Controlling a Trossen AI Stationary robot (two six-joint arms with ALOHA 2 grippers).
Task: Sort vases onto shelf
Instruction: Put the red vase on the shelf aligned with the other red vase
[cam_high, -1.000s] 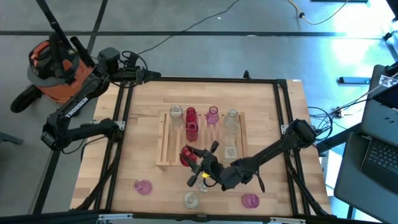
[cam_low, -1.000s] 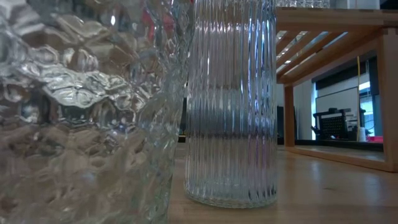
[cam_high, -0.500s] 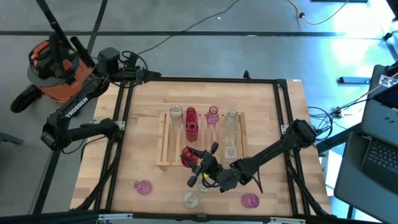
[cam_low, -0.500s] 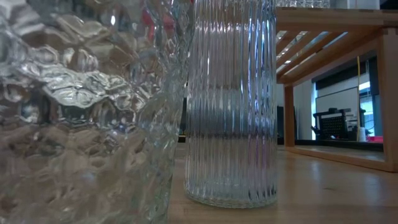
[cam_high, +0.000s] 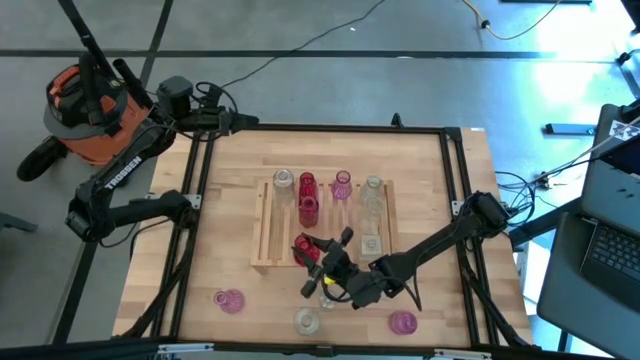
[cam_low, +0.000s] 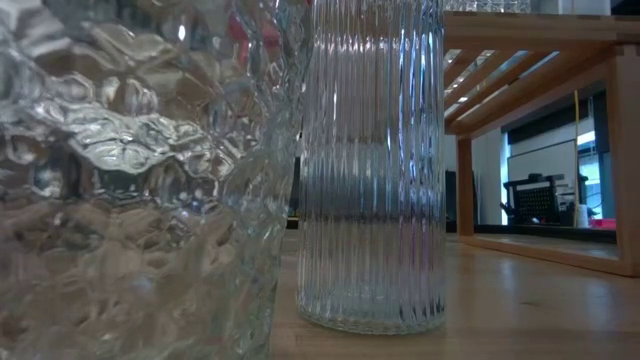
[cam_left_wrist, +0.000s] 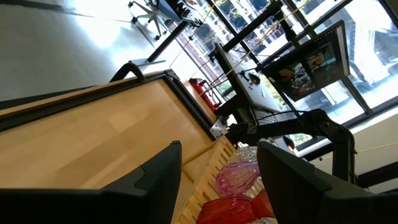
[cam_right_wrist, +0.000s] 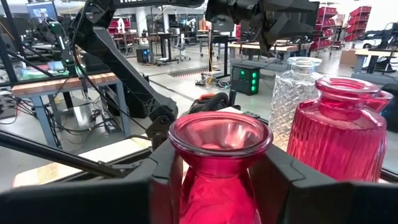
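Note:
The shelf (cam_high: 262, 232) of pale slats lies mid-table. Several vases stand on it: clear (cam_high: 283, 180), red (cam_high: 307, 185), pink (cam_high: 342, 183) and clear (cam_high: 373, 186) ones. My right gripper (cam_high: 311, 256) is at the shelf's near-left part. It is part open around a red vase (cam_high: 299, 246), which fills the right wrist view (cam_right_wrist: 219, 143). Behind it there stand a second red vase (cam_right_wrist: 339, 137) and a clear one (cam_right_wrist: 298, 99). My left gripper (cam_high: 245, 122) hangs open over the table's far-left corner, with nothing between its fingers (cam_left_wrist: 155, 180). My right gripper is not yet closed on the red vase's neck (cam_right_wrist: 202, 193) just under the flared rim, one finger (cam_right_wrist: 163, 177) on each side. The fingers come in level, from the table's near right. The vase stands upright. I cannot tell whether its base rests on the slats.
Loose vases stand on the table near the front edge: pink (cam_high: 229, 300), clear (cam_high: 306, 321), pink (cam_high: 402, 322), and a clear one (cam_high: 325, 291) under my right arm. Two clear vases (cam_low: 130, 180) (cam_low: 370, 170) fill the low view. A black frame (cam_high: 455, 190) rims the table.

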